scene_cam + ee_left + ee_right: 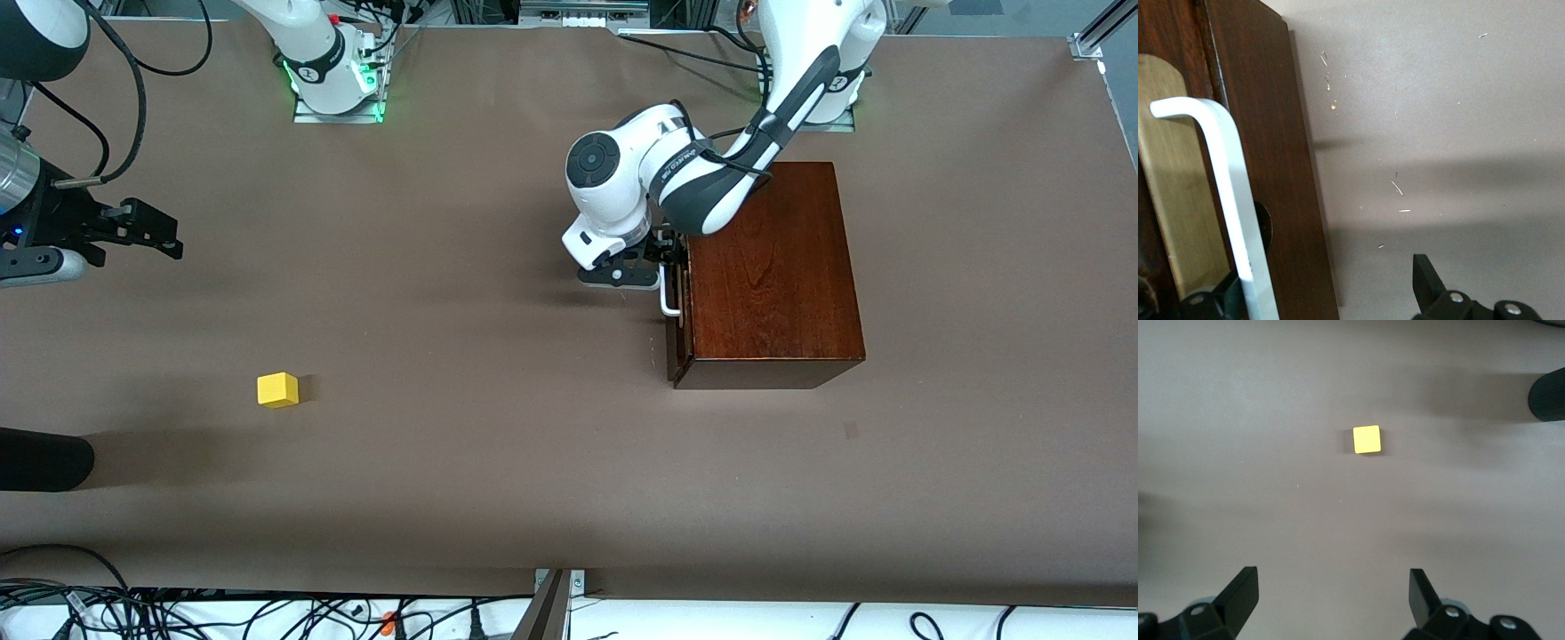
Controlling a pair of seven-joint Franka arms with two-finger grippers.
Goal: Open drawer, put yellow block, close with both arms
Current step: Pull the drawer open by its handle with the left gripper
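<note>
Drawer (678, 307) sits nearly flush in the dark wooden box (772, 267) at the left arm's end of the brown table (498, 462), so opening has barely begun. Left gripper (662, 265) is at the white handle (1231, 207), fingers spread wide around it. Right gripper (147, 233) waits, fingers apart, over bare table at the right arm's end. Yellow block (277, 389) lies untouched, well apart from the box, nothing between them

table (498, 462): brown, matte | on it: yellow block (277, 389); wooden box (769, 276)
</note>
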